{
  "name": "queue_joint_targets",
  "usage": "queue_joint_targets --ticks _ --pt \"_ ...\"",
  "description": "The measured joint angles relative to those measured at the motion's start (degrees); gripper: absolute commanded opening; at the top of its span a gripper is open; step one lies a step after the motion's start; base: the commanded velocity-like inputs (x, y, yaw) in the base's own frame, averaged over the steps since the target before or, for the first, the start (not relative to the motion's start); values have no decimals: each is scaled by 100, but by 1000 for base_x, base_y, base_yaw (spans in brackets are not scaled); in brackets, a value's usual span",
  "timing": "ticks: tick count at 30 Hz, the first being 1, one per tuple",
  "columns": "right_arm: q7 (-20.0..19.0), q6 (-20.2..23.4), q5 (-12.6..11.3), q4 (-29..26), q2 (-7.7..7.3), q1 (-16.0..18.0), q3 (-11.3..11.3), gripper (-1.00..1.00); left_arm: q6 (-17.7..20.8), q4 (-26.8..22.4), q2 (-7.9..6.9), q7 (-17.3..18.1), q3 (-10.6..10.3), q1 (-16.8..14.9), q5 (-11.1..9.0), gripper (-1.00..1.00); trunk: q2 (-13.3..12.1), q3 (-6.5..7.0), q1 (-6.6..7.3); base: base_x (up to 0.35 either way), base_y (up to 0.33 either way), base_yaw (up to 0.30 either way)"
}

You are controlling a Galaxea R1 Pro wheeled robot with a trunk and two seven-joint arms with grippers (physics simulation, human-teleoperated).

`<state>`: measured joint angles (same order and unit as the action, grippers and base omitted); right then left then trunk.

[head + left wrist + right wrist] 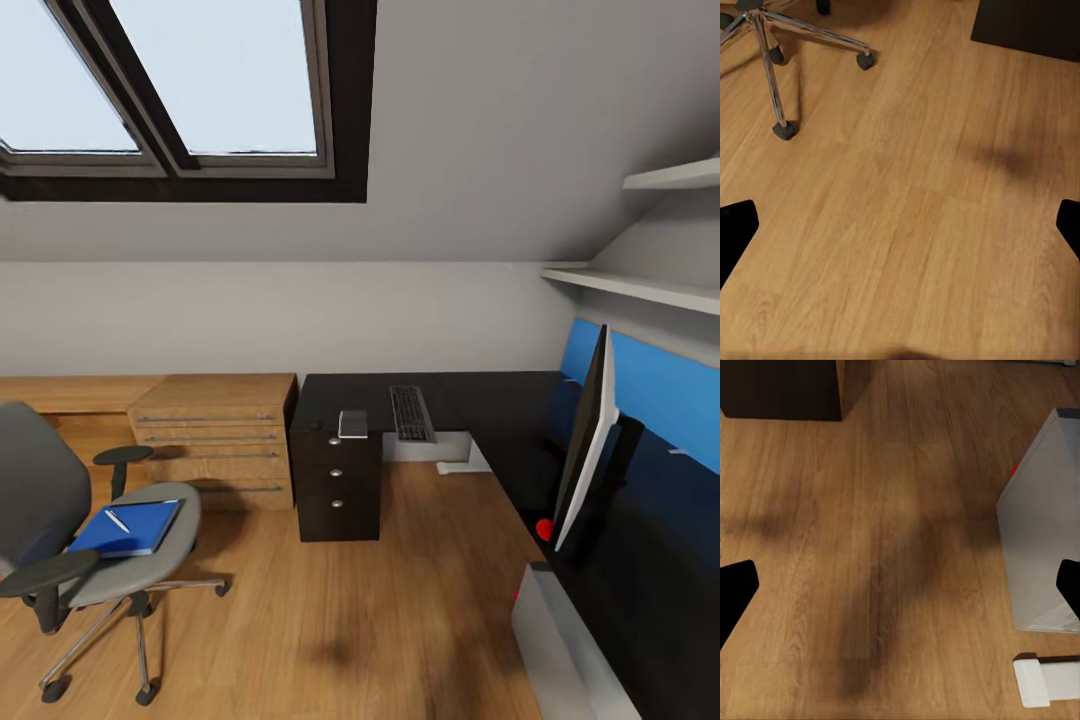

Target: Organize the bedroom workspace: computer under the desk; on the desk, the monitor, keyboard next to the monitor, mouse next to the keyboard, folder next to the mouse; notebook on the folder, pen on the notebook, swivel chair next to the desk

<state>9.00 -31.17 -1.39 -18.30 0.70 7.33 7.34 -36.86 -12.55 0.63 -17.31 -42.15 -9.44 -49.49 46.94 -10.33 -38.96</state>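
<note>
Folder: the flat bright-blue rectangular folder (pixel 130 527) lay on the grey swivel chair's (pixel 60 545) seat, a thin white pen (pixel 117 520) on it.
Handling: probably light, thin, somewhat flexible; best pinched at an overhanging edge.
End effectors: both wide open, empty, above the wood floor (pixel 907 225).
Surface: black L-shaped desk (pixel 480 400) to the right of the chair.
</note>
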Motion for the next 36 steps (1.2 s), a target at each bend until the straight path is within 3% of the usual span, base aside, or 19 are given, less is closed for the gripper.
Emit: queue_joint_targets --ticks 10,15,21,27,36 --pt "0 0 4 6 37 0 0 100 -41 -15 8 10 -5 0 2 100 -1 1 0 -13 -9 0" --pt "1 -4 4 6 39 0 0 100 -42 -18 6 3 3 0 -42 100 -2 1 -2 -242 -177 0" --pt "1 1 4 6 45 0 0 100 -26 -18 5 8 2 0 -249 100 -2 1 -2 -275 -211 0" --pt "-23 -12 0 4 59 0 12 100 -22 -18 4 8 2 0 -269 100 -2 1 -2 -278 -216 0" --pt "-34 -10 -8 -1 294 0 2 100 -25 -17 7 13 -3 0 -270 100 -1 1 0 -114 -138 0"
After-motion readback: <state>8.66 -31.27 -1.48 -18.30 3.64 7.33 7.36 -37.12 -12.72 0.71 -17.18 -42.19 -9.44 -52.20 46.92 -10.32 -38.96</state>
